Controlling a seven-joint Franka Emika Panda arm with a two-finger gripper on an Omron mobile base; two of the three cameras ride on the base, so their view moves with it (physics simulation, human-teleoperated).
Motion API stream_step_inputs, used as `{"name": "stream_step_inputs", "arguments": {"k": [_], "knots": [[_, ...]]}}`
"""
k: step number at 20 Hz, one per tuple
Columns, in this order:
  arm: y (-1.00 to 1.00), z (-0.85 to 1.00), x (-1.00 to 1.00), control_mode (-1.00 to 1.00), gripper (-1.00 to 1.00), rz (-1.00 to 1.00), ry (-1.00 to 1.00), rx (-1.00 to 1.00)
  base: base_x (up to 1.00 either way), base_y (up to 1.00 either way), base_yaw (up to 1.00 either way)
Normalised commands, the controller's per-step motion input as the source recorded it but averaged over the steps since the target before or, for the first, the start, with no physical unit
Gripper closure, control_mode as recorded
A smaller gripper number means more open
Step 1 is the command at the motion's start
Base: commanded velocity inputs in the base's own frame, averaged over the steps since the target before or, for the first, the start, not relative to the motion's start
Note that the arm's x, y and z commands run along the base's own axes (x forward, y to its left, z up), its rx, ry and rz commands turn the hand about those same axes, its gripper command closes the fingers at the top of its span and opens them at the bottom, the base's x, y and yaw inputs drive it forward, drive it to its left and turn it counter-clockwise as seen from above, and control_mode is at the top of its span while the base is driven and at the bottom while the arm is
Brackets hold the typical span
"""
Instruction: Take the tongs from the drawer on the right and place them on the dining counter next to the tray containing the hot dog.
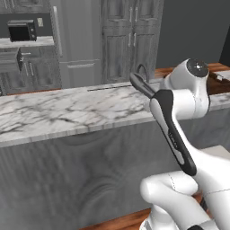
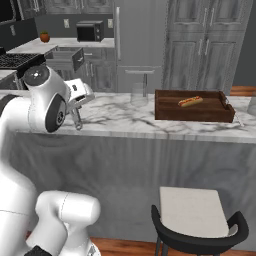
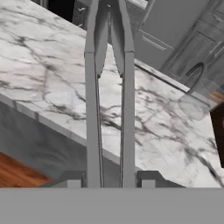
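I am in the carry step, my end effector point(image 3: 109, 186) clamped on the tongs point(image 3: 109, 109) above the near edge of the dining counter point(image 2: 150, 122), so next I swing toward three o'clock and lower beside the tray point(image 2: 192, 112) holding the hot dog point(image 2: 190, 101).

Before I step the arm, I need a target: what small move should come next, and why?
Probably carry the tongs right along the counter toward the tray. The gripper holds them above the marble, well left of the tray with the hot dog.
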Motion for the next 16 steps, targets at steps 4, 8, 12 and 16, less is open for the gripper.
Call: {"name": "stream_step_inputs", "arguments": {"k": [4, 8, 12, 16], "knots": [[0.00, 0.11, 0.29, -1.00, 1.00, -0.02, 0.02, -0.02, 0.00, 0.00, 0.00], [-0.21, 0.00, 0.62, -1.00, 1.00, -0.07, 0.08, 0.00, 0.00, 0.00, 0.00], [-0.34, 0.00, 0.70, -1.00, 1.00, -0.14, 0.11, 0.00, 0.00, 0.00, 0.00], [-0.40, 0.00, 0.47, -1.00, 1.00, -0.13, 0.10, 0.02, 0.00, 0.00, 0.00]]}}
